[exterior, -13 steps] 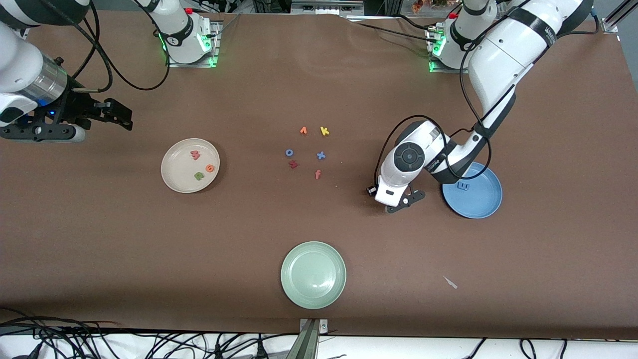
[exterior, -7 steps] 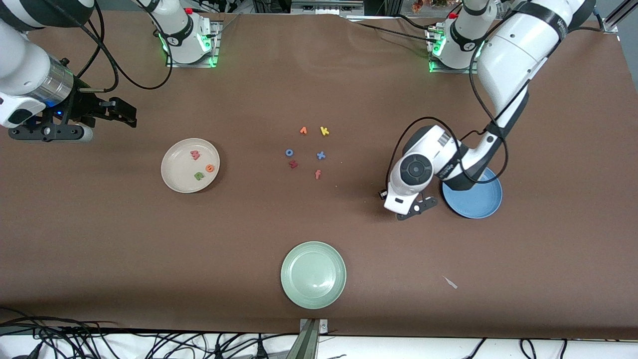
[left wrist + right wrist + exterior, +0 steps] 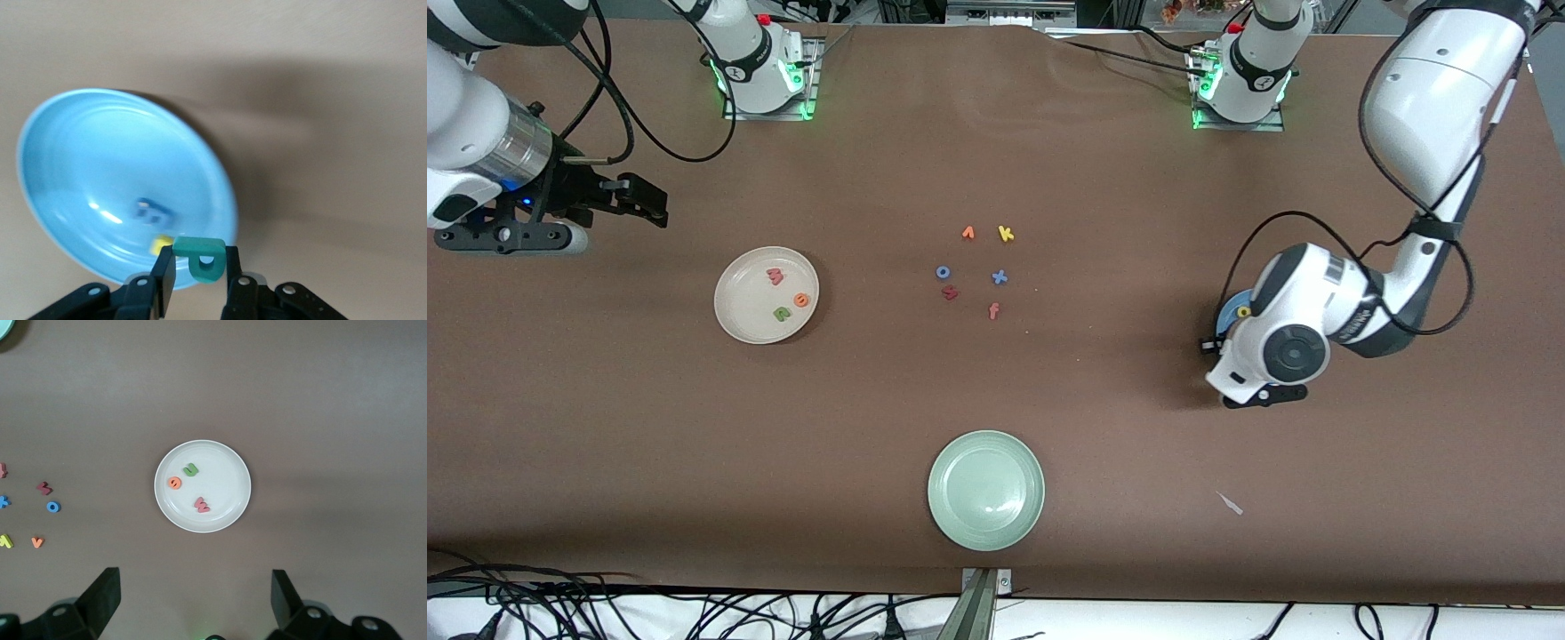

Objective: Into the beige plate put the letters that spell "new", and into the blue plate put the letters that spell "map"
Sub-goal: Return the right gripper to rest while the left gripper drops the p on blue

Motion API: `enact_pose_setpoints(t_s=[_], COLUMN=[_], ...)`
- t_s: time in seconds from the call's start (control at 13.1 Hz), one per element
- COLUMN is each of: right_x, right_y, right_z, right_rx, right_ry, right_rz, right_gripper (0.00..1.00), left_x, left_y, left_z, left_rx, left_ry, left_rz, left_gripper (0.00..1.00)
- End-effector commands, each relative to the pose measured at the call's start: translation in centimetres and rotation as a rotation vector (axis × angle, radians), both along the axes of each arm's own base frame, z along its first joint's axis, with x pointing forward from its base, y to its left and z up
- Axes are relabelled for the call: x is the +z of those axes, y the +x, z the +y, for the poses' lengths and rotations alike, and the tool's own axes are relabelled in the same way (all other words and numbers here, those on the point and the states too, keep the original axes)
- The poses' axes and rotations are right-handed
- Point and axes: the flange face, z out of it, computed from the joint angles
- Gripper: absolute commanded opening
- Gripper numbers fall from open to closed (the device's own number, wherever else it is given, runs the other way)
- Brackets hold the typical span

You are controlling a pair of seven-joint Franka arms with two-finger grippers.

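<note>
My left gripper (image 3: 199,268) is shut on a teal p (image 3: 203,259) and hangs over the rim of the blue plate (image 3: 67,133). A purple-blue m (image 3: 152,212) and a yellow a (image 3: 160,245) lie in that plate. In the front view the left wrist hides most of the blue plate (image 3: 1230,313); the left gripper (image 3: 1263,396) barely shows. The beige plate (image 3: 743,316) holds a green n (image 3: 783,313), an orange e (image 3: 801,300) and a pinkish-red w (image 3: 775,276). My right gripper (image 3: 636,200) waits open and empty over the table at the right arm's end.
Loose letters lie mid-table: orange v (image 3: 967,233), yellow k (image 3: 1006,234), blue o (image 3: 943,272), blue x (image 3: 1000,277), dark red z-like letter (image 3: 951,292), orange-red f (image 3: 993,310). A pale green plate (image 3: 985,489) sits nearest the front camera. A small pale scrap (image 3: 1230,503) lies beside it.
The left arm has swung toward its own end of the table, carrying the teal p from beside the blue plate to over it. The right arm has barely shifted.
</note>
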Motion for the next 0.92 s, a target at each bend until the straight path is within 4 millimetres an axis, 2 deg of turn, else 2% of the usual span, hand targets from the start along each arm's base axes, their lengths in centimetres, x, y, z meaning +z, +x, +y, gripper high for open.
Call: enact_pose_setpoints(t_s=[0.0, 0.08, 0.15, 0.38, 0.53, 0.84], right_x=[1.4, 1.5, 1.5, 1.4, 1.4, 0.9], right_y=[1.0, 1.1, 1.1, 1.3, 1.2, 1.5], right_z=[0.1, -0.2, -0.5, -0.4, -0.4, -0.5], right_rx=[0.012, 0.006, 0.001, -0.007, -0.005, 0.003], right_ry=[-0.002, -0.005, -0.003, -0.003, -0.005, -0.031], right_rz=[-0.014, -0.016, -0.016, -0.024, -0.022, -0.021], right_gripper=[1.0, 1.0, 1.0, 1.0, 1.0, 1.0], left_x=[-0.5, -1.2, -1.2, 0.2, 2.1, 5.8], left_y=[-0.3, -0.5, -0.4, 0.1, 1.0, 2.3], left_z=[3.5, 4.3, 4.5, 5.7, 6.9, 10.8], left_rx=[-0.117, -0.142, -0.147, -0.127, -0.1, -0.069], left_ry=[-0.05, -0.062, -0.067, -0.058, -0.056, -0.065], left_rz=[0.072, 0.09, 0.093, 0.081, 0.058, 0.08], left_gripper=[0.37, 0.64, 1.0, 1.0, 1.0, 1.0])
